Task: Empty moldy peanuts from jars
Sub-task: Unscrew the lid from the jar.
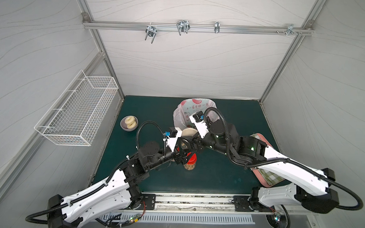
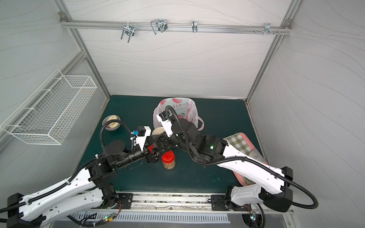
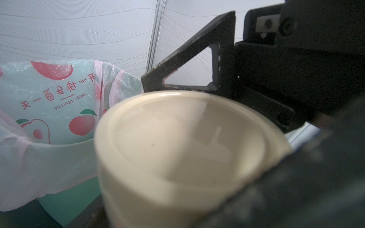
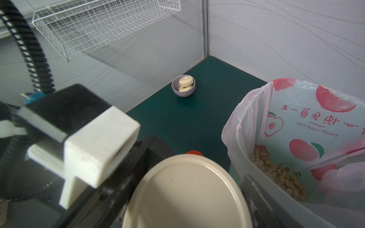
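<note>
Mid-mat view: a squat clear jar [image 1: 189,133] with a beige lid [image 4: 187,193] is held above the centre of the dark green mat [image 1: 217,174], at 6 o'clock of the mint-green bin [image 3: 65,201] lined with a pink fruit-print bag; its axis is roughly upright, lid face up. The left gripper [image 2: 155,154] grasps the jar's body, fingers spread wide. The right gripper [image 4: 197,173] sets its dark fingers either side of the lid's rim, but whether they clamp it cannot be told. Pale tan peanuts [image 4: 276,173] lie in the bag, and more fill a tall red-lidded jar [image 1: 190,161], upright at 6 o'clock of the grippers.
</note>
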`<state>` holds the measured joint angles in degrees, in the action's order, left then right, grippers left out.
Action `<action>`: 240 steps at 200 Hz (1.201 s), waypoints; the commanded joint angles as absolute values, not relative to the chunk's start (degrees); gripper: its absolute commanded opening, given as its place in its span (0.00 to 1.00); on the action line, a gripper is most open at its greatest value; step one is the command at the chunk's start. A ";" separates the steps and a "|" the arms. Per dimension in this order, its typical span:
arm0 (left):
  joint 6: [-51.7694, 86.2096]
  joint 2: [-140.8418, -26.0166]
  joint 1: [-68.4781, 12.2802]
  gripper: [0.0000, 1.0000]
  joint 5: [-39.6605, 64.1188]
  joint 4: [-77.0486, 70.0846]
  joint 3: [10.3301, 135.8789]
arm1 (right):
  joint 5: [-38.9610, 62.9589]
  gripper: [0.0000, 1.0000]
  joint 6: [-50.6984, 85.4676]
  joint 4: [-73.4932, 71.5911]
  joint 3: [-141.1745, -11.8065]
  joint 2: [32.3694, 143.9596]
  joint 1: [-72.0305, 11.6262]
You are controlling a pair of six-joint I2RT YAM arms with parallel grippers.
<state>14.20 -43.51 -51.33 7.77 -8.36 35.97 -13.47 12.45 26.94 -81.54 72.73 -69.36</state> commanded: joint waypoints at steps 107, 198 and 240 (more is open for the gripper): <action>14.63 -42.97 -51.15 0.00 15.70 -13.62 41.57 | 30.81 0.56 10.02 26.35 -81.08 69.98 -55.39; 14.20 -44.47 -50.89 0.00 18.28 -13.00 42.71 | 47.96 0.60 7.93 26.80 -83.17 72.04 -50.89; 14.41 -45.96 -50.38 0.00 19.39 -13.40 43.11 | 50.12 0.62 6.99 28.11 -84.79 73.10 -50.89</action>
<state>16.14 -44.64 -50.74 16.86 -7.57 39.64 37.82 6.37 27.18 -82.35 72.47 -49.25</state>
